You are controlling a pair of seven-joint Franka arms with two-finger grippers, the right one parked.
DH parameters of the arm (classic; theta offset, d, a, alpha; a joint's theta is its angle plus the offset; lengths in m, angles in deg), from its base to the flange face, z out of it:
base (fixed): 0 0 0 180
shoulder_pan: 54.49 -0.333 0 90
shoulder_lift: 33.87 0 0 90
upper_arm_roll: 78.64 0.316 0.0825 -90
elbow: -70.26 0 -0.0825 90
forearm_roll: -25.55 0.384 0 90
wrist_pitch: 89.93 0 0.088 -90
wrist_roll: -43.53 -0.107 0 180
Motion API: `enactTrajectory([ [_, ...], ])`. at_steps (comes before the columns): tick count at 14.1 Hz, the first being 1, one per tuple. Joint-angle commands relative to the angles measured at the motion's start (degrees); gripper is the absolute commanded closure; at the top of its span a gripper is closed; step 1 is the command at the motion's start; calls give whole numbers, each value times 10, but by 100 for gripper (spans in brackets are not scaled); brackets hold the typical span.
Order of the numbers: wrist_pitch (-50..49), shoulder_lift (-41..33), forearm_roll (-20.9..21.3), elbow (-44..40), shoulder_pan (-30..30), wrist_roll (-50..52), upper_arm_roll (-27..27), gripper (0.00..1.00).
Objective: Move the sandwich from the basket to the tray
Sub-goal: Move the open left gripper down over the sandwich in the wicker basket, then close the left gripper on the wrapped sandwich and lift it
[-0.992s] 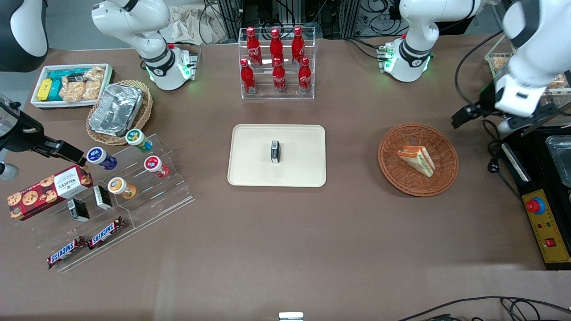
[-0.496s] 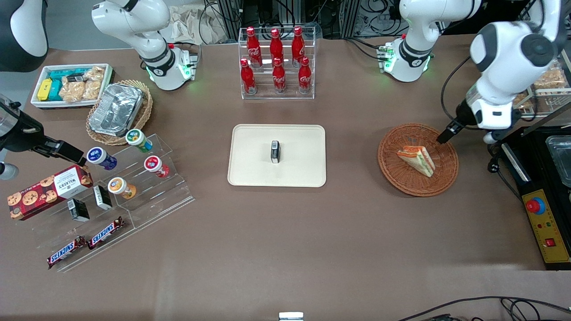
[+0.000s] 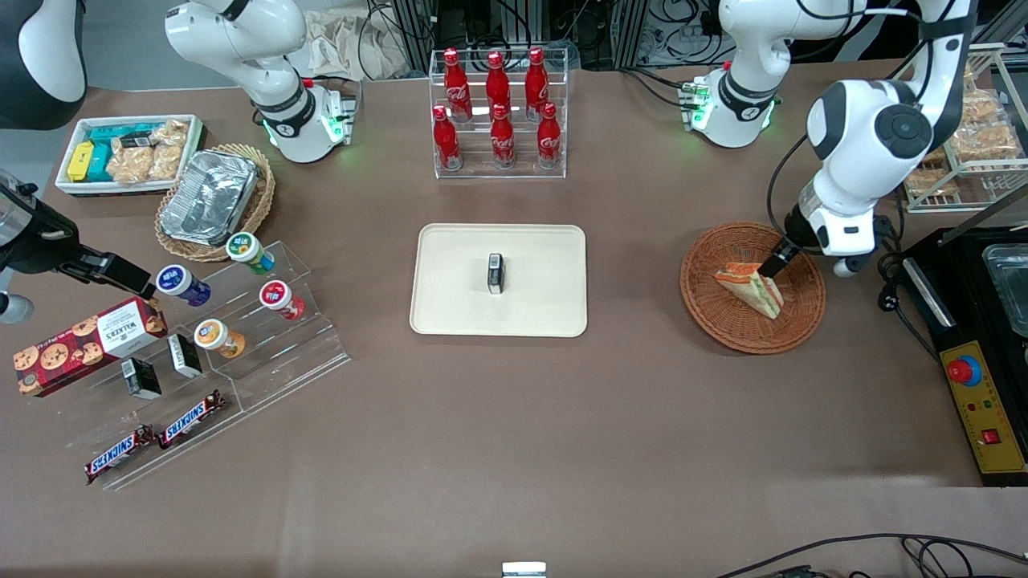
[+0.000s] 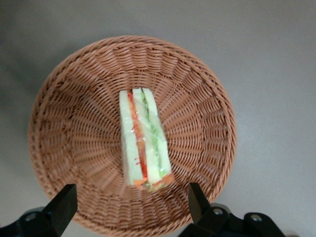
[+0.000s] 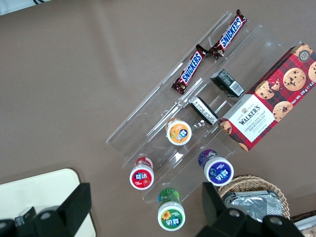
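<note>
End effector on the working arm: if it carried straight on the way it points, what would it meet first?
Probably the sandwich lying in the basket; the open end effector hangs above it, though the remaining height is unclear.

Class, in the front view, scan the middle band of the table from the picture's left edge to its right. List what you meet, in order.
Cookie box → acrylic stepped rack → tray → small black box → basket → sandwich → open claw, above the basket.

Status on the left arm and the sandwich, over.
Gripper open, above the basket, fingers either side of the sandwich. Sandwich lies in basket, not gripped. Tray holds a small black box at centre.
</note>
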Motion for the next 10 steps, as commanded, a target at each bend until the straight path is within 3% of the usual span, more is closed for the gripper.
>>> enactTrajectory([
  [1, 47, 41, 8, -7, 6, 29, 1, 0],
  [10, 123, 101, 8, 20, 27, 56, 4, 0],
])
